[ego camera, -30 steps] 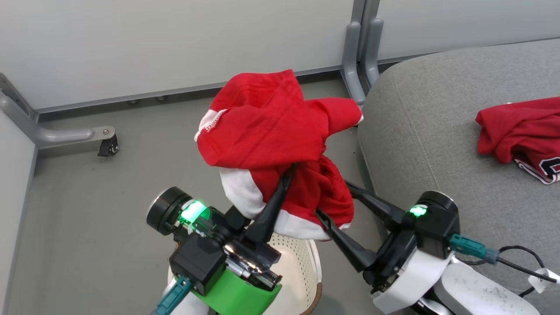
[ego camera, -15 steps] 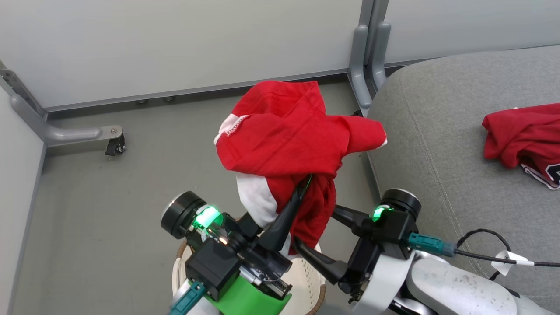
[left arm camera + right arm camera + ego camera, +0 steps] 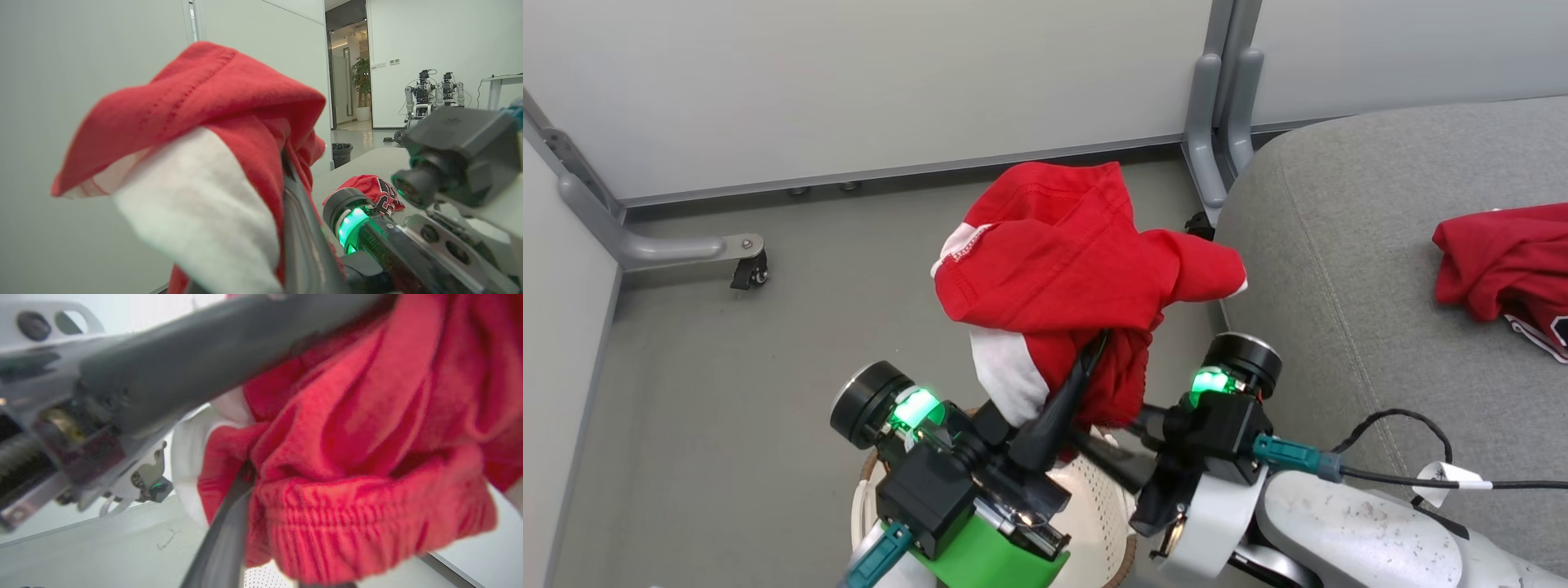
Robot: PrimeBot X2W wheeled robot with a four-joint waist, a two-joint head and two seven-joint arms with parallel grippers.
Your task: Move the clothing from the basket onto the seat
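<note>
The red garment with white stripes (image 3: 1070, 269) hangs bunched in the air above the basket (image 3: 1098, 510), close to the seat's (image 3: 1339, 286) left edge. My left gripper (image 3: 1090, 359) is shut on it from below, and the cloth drapes over its fingers (image 3: 302, 245). My right gripper (image 3: 1107, 429) reaches in from the right and is closing. The garment's lower folds and elastic band (image 3: 367, 506) lie between its fingers (image 3: 220, 547). The red jersey with black numbers (image 3: 1503, 265) lies crumpled on the seat at the right.
Grey partition panels stand behind, with a castered foot (image 3: 747, 269) on the floor at left and a grey post (image 3: 1217, 122) beside the seat's corner. A black cable with a white tag (image 3: 1445, 474) lies over the seat near my right arm.
The camera has shifted. My right gripper has drawn in leftward, close beside the left one under the hanging garment. The left gripper keeps holding the garment up.
</note>
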